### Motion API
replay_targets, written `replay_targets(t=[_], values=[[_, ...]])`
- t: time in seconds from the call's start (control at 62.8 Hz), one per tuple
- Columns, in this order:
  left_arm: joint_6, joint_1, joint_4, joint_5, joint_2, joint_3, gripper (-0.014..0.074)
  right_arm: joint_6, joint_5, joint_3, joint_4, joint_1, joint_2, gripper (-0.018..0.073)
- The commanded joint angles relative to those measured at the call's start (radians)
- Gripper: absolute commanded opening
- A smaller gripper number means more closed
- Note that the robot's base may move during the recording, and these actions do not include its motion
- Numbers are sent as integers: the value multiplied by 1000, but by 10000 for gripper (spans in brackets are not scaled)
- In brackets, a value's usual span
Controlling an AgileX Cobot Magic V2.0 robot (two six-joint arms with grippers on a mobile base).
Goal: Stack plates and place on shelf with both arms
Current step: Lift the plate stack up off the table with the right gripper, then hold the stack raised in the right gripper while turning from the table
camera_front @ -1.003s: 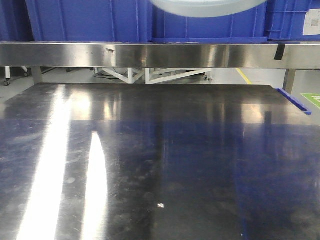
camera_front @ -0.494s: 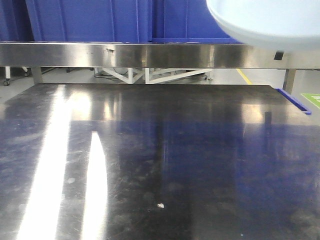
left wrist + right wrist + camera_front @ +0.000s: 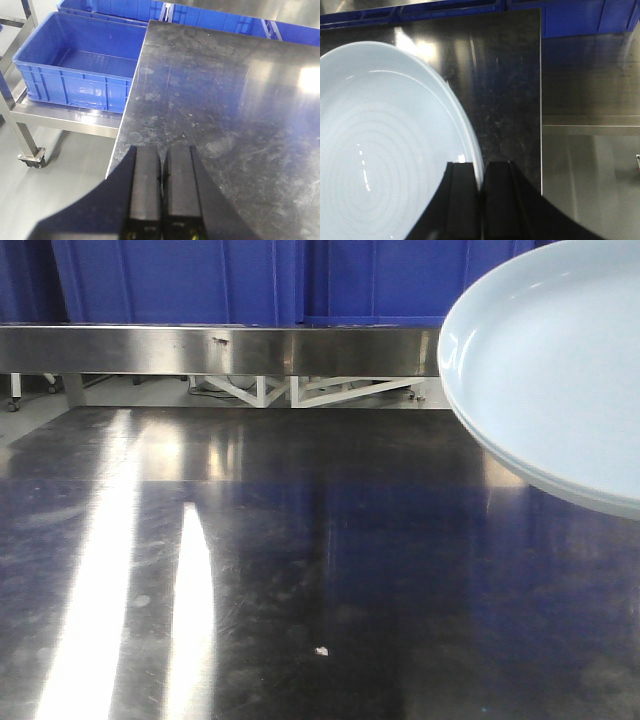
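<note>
The right fingers clamp the rim of a single plate, held tilted above the steel surface, while the left fingers are pressed together, empty, over its edge.

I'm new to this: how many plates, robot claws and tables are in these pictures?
Pale bluish-white round plate: 1, one rim showing
Black robot grippers: 2, the left gripper and the right gripper
Shiny steel table: 1
Total: 4
</note>
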Motion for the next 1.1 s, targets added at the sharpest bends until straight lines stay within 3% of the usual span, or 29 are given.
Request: replay_targets(t=[0.0, 1.083], values=[[-7, 4, 4, -79, 1, -29, 92, -4, -88, -29, 9, -7, -7, 48], [-7, 4, 7, -77, 1, -29, 92, -4, -55, -29, 9, -7, -7, 48]])
